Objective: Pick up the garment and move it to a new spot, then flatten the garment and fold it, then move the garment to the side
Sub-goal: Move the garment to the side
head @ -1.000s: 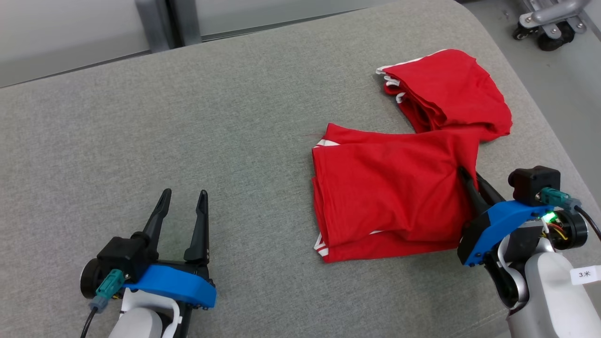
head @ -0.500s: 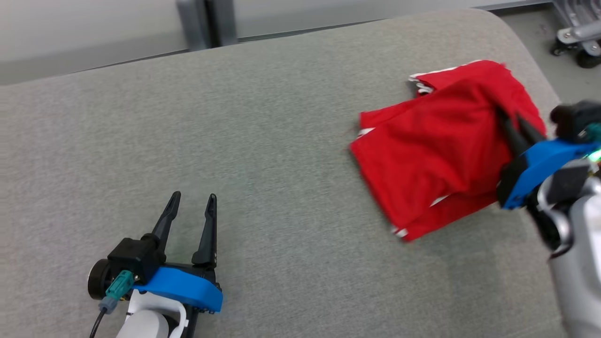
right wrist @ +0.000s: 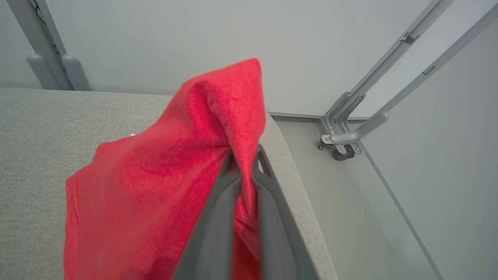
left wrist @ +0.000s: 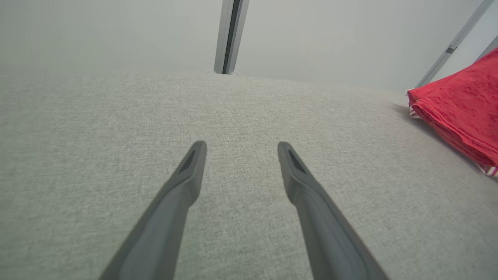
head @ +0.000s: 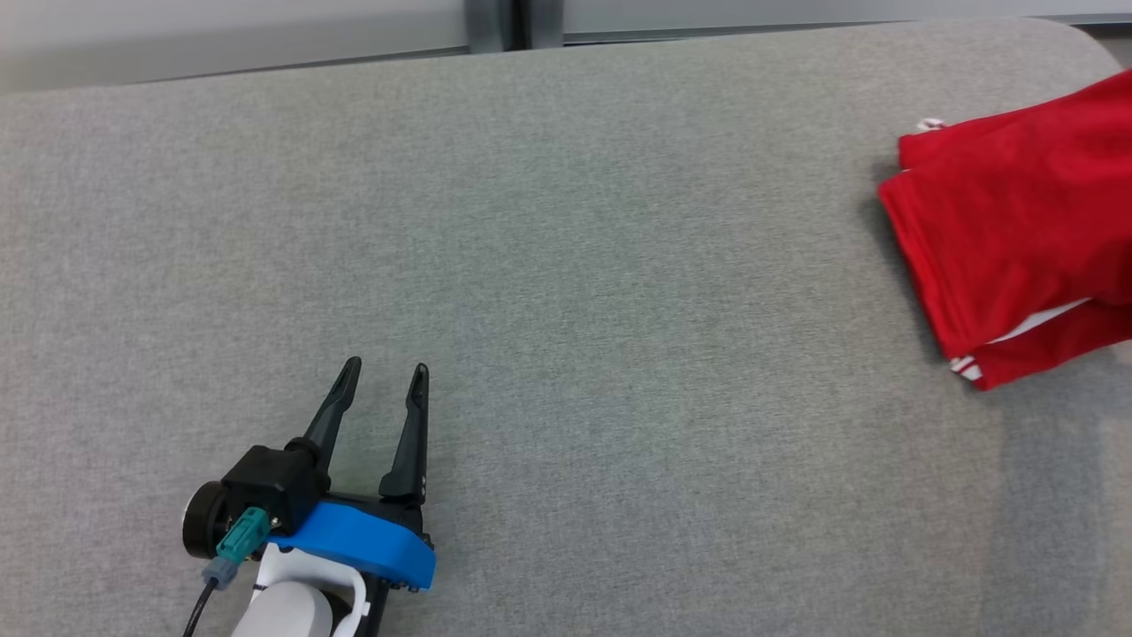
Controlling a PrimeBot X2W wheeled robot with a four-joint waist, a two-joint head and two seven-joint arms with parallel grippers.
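Garment [head: 1017,230] folded, at far right edge of worktop [head: 566,265]. Your right claw [right wrist: 246,154] pinches its raised corner. Left claw [head: 386,365] fully spread, holding nothing, well apart to left. Judgement: set-down belongs to right arm.

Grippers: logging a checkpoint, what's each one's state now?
Left gripper: open, holding nothing.
Right gripper: shut on the red garment.

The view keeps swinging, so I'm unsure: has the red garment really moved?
Yes. Measured against the grey post behind the cushion, the red garment has slid rightward, toward the cushion's right edge, pinched in the right tool.
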